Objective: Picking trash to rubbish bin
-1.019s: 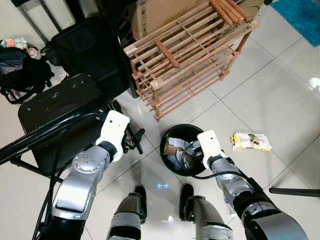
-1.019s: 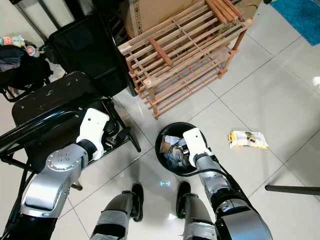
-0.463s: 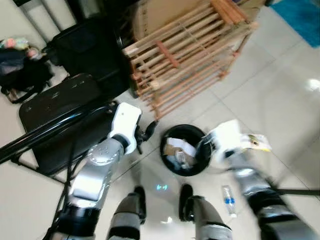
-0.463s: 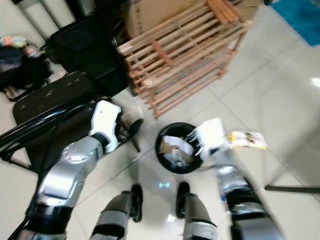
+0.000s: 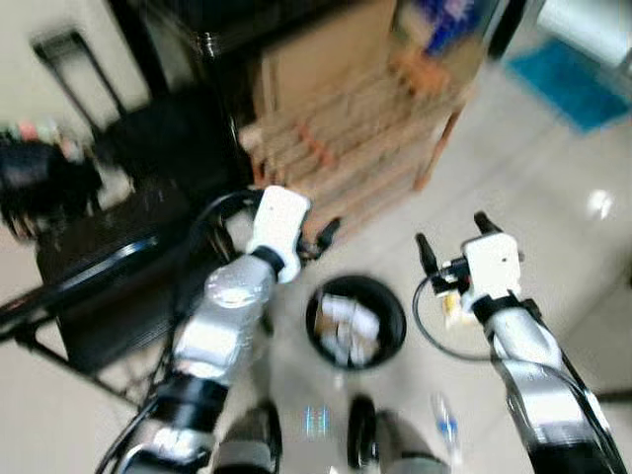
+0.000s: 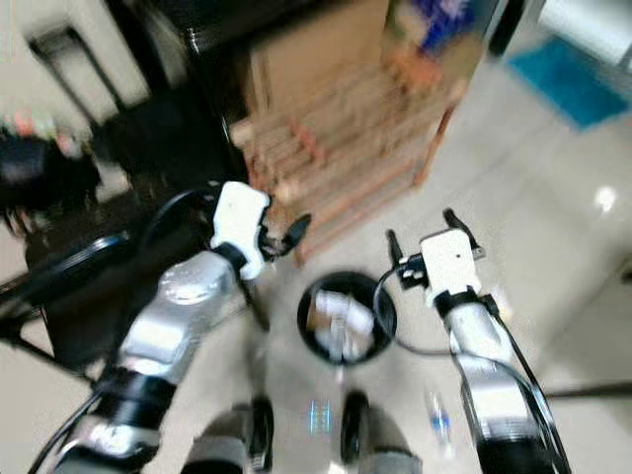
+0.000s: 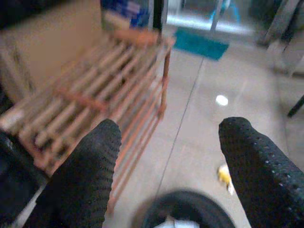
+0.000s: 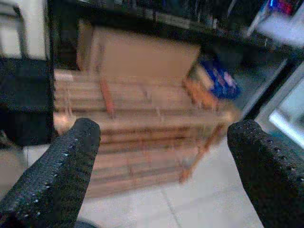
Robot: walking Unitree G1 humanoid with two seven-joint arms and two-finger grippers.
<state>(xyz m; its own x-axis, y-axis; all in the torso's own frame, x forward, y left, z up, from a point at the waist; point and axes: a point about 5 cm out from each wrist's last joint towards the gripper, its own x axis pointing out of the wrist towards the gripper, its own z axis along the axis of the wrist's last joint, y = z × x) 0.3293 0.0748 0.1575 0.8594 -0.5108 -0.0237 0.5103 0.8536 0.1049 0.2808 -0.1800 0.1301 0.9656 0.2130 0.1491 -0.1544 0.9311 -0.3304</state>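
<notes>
The black rubbish bin (image 5: 312, 321) stands on the tiled floor just ahead of my feet, with paper and wrappers inside. My right gripper (image 5: 452, 237) is raised above the floor to the right of the bin, open and empty. My left gripper (image 5: 318, 237) is held up to the upper left of the bin, and its wrist view shows it open (image 7: 171, 128) with nothing between the fingers. A yellow packet (image 7: 224, 175) lies on the tiles to the bin's right. A small plastic bottle (image 5: 444, 425) lies by my right foot. All views are blurred.
A slatted wooden rack (image 5: 346, 148) stands upright just behind the bin, with a cardboard box (image 8: 142, 57) behind it. A black chair (image 5: 99, 267) and black luggage stand to the left. Open tiles stretch to the right, with a blue mat (image 5: 573, 84) at the far right.
My right gripper has risen out of the bin and swung to the right. The left arm has lifted and moved toward the bin. The camera has tilted up and the picture has blurred.
</notes>
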